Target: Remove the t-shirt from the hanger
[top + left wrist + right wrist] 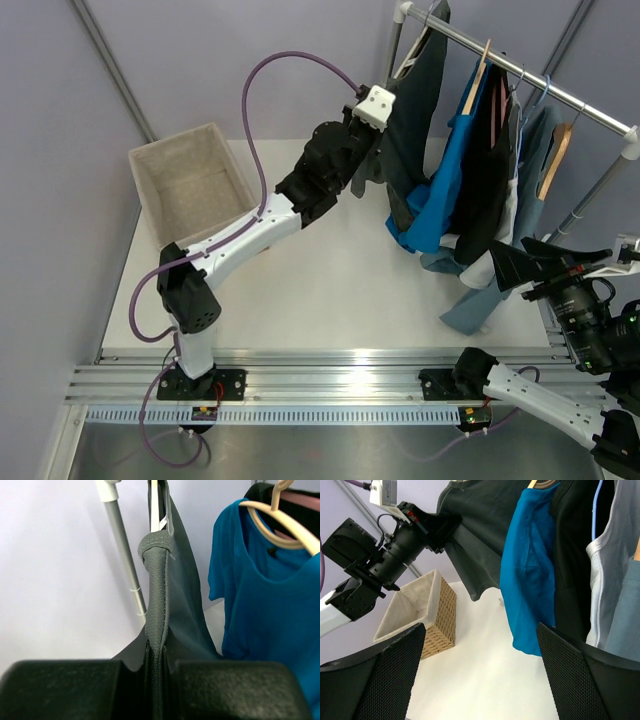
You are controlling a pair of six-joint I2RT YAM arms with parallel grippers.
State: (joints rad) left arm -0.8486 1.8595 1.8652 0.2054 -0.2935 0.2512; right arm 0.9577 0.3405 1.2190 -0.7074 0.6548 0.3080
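Left gripper point(155, 677): jaws clamped on t-shirt point(175, 595) shoulder, frame bottom, for pulling off hanger point(156, 502). Right gripper point(480, 647): jaws spread, empty.

A woven basket point(172, 138) sits on the table point(330, 285); a blue shirt point(447, 185) hangs beside a dark, probably black garment point(487, 190).

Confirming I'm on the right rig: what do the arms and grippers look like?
The left arm and right arm have white links and black joints. A purple cable runs along the left, with a white box at its wrist. The right gripper has black, dimpled fingers.
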